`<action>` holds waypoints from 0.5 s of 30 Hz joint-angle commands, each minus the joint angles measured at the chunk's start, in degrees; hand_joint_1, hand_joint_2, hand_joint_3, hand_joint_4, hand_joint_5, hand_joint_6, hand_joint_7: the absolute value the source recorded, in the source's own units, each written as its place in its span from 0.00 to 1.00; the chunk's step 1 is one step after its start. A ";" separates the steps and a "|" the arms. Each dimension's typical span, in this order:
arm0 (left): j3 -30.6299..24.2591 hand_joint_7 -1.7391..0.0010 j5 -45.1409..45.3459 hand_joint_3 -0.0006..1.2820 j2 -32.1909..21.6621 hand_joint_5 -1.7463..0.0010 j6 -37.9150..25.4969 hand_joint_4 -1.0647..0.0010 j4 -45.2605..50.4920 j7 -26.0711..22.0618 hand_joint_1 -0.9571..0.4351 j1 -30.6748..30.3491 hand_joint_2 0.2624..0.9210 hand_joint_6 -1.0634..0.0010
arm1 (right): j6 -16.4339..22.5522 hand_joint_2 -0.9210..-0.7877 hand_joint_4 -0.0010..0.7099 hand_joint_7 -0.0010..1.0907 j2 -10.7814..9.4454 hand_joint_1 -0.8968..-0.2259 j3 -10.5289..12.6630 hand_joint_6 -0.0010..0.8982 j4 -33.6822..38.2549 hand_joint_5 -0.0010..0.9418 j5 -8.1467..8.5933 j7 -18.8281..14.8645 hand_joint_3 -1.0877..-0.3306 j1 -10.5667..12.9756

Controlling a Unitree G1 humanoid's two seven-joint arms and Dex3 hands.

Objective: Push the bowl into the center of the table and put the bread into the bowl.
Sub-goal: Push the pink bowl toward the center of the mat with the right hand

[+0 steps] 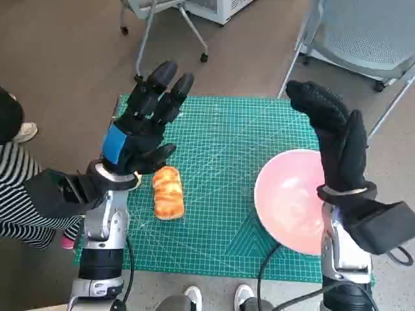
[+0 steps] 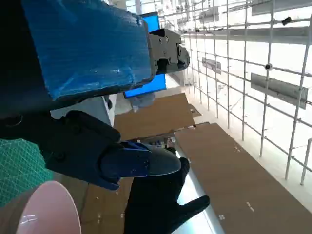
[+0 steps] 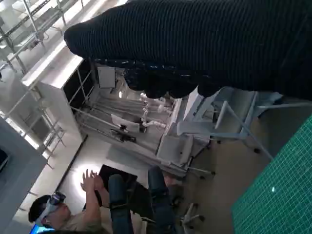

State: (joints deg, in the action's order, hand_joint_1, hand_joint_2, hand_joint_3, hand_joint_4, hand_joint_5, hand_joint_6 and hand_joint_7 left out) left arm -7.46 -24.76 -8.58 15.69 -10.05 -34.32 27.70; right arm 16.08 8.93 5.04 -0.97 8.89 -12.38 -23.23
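Hovering empty, fingers spread: left robot hand (image 1: 144, 123), right robot hand (image 1: 337, 139); no legible writing.

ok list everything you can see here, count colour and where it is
pink round plastic bowl: one, pink, on the mat's right part, near the table's near edge, under the right robot hand
golden-brown bread loaf: one, golden brown, left of centre on the mat, beside the left robot hand
green gridded cutting mat: one, green, covering the table
grey mesh chairs: two, grey, on the floor beyond the table
person in striped sleeve: one, black and white, left of the table
left robot hand: one, black with blue tape, raised, open
right robot hand: one, black knitted glove, raised, open
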 commanded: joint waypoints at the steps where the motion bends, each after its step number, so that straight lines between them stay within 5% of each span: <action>1: 0.18 0.84 -0.12 0.26 0.28 1.00 -0.42 0.92 0.65 0.07 0.25 -0.59 1.00 1.00 | -0.91 0.00 0.29 0.54 0.61 0.24 0.38 0.05 0.25 0.01 0.38 -0.55 0.46 1.60; 15: 0.11 0.82 -0.46 0.27 0.60 1.00 -0.85 0.92 0.33 -0.14 0.26 -0.65 1.00 1.00 | -1.11 0.00 0.29 0.54 0.53 0.25 0.30 0.05 0.24 0.01 -0.35 -0.33 0.46 1.67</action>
State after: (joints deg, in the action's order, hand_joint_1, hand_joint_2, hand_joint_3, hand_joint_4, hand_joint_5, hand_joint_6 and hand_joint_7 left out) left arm -7.43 -24.81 -8.28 15.27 -10.06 -34.36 27.40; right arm 15.90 9.01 5.38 -1.08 8.79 -12.50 -23.09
